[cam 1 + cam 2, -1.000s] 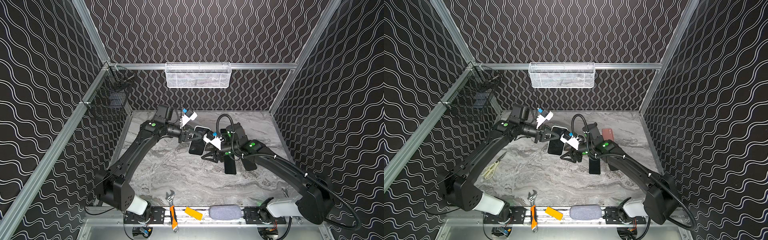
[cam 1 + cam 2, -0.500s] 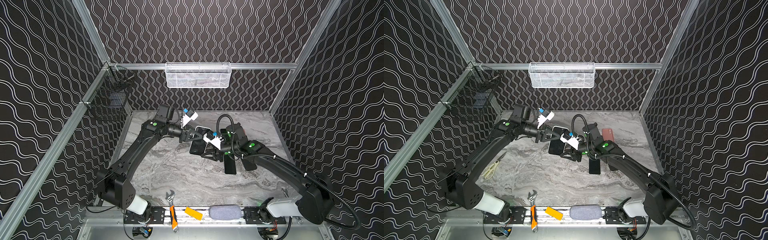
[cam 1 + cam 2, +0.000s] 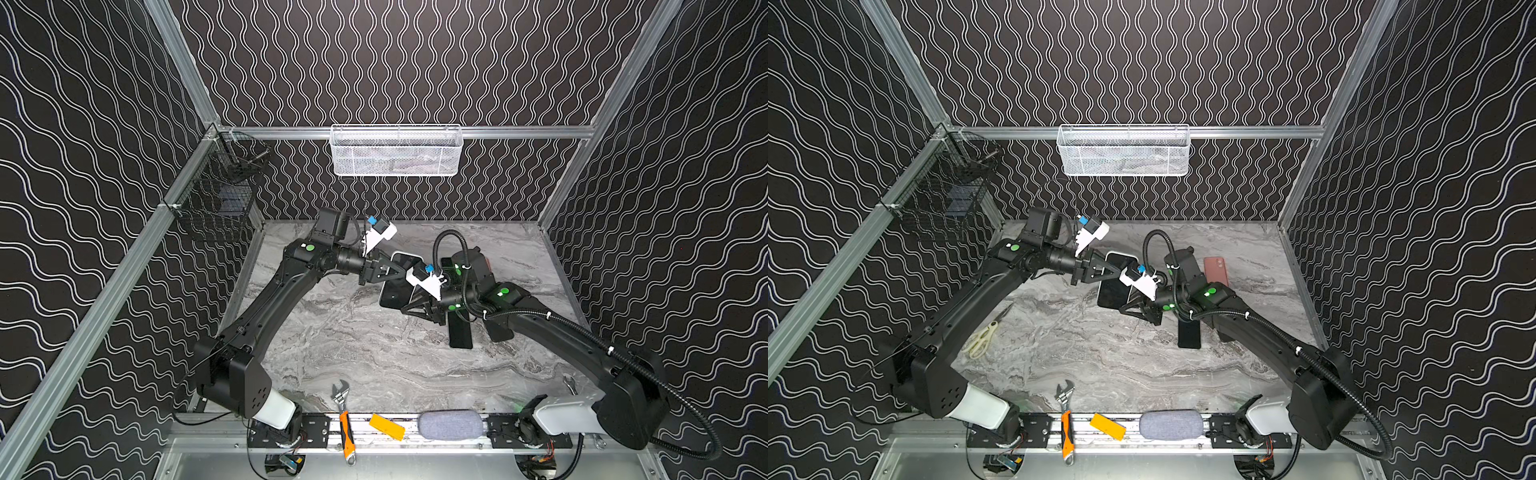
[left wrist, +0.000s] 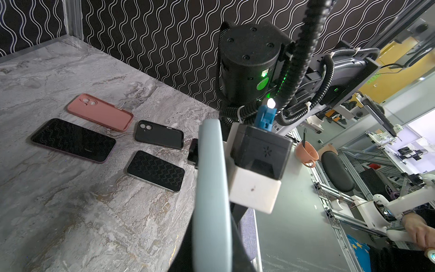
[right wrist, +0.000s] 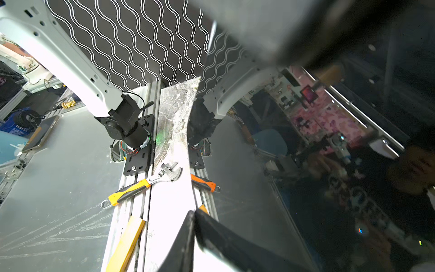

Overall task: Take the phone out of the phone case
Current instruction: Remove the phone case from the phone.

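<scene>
Wavy black walls [image 3: 415,62], seemingly marble tabletop [image 3: 353,357]

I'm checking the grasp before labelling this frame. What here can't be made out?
1. Whether the phone has left its case: in both top views the left end effector and right end effector cover its edges; the left wrist view shows only the case's edge.
2. Right end effector's jaws: tiny in the top views; the right wrist view is mostly blur and the phone's reflecting screen.
3. Basket contents: mesh, too small in the top views.
</scene>
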